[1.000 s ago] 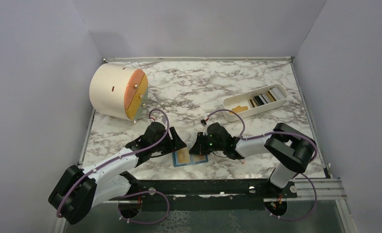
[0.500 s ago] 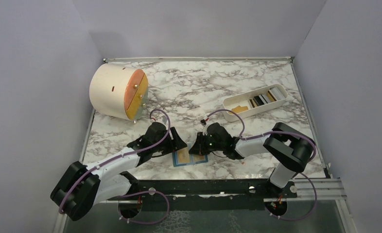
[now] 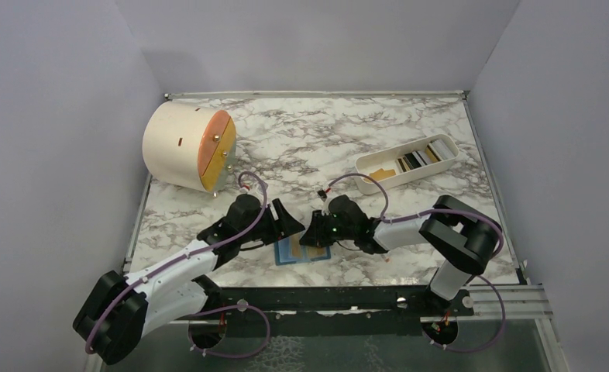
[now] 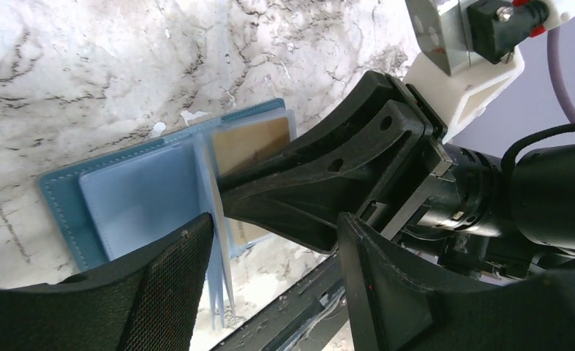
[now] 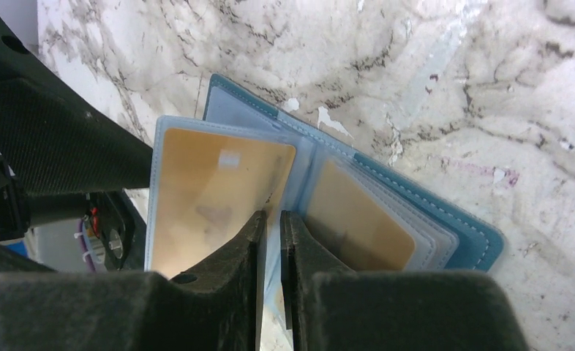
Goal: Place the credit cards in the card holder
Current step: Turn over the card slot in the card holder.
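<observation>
The teal card holder [image 3: 292, 251] lies open on the marble near the front edge, its clear sleeves fanned upward. It shows in the left wrist view [image 4: 61, 197] and the right wrist view [image 5: 475, 238]. Two gold credit cards sit in sleeves, one [image 5: 211, 190] left of my right fingers and one [image 5: 358, 219] right of them. My right gripper [image 5: 271, 241] is shut on a thin clear sleeve of the holder. My left gripper [image 4: 277, 292] is open, and the standing sleeves [image 4: 215, 241] rest against its left finger. In the top view the left gripper [image 3: 287, 223] and the right gripper [image 3: 314, 232] face each other over the holder.
A white oblong tray [image 3: 446, 160] with several more cards stands at the back right. A cream round drum with an orange face [image 3: 187, 146] lies at the back left. The black front rail [image 3: 348, 298] runs just in front of the holder.
My left gripper has edged right and a little farther over the holder. The right gripper has stayed on the sleeve, almost unmoved.
</observation>
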`<action>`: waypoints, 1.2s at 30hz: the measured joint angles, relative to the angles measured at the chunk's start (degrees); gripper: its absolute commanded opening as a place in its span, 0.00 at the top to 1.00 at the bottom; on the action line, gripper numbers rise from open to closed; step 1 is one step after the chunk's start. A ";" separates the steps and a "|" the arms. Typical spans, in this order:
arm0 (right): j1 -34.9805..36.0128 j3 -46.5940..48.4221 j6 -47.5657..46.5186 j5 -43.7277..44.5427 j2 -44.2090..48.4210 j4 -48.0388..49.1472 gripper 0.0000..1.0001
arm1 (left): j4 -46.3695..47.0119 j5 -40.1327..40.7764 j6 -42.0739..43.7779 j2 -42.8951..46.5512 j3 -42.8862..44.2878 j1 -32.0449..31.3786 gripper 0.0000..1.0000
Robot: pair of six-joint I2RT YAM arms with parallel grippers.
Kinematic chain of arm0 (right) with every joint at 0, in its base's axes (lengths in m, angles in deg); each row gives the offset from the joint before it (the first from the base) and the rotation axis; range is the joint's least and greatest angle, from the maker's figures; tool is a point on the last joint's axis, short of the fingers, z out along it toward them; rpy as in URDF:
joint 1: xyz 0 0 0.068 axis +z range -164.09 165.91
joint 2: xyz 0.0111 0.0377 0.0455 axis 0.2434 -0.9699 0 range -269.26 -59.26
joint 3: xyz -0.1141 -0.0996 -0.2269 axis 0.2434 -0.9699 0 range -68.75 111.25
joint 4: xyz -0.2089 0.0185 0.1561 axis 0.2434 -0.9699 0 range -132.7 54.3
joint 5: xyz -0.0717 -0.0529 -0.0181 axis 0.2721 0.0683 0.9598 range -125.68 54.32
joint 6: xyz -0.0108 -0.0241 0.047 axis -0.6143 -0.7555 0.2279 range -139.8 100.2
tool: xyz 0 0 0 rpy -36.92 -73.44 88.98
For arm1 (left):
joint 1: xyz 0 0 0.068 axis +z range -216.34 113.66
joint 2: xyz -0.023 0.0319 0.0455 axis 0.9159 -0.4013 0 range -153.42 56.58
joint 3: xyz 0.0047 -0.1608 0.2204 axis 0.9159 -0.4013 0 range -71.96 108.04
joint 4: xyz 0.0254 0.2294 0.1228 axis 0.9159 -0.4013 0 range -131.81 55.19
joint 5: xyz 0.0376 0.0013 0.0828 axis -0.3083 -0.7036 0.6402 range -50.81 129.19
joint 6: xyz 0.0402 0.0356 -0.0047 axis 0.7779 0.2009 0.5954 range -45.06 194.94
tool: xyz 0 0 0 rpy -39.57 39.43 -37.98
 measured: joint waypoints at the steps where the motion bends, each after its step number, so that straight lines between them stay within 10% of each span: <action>1: 0.00 0.42 -0.35 0.17 0.02 -0.55 0.82 | 0.26 -0.26 -0.22 -0.11 0.00 -0.13 0.35; 24: -1.07 1.20 -11.10 18.43 14.21 -17.73 0.64 | 4.68 -1.90 -0.44 -7.17 4.17 -4.00 0.35; 36: -17.99 9.49 -24.30 22.23 21.75 -28.79 0.54 | 7.50 -2.19 0.13 -11.87 4.61 -6.01 0.34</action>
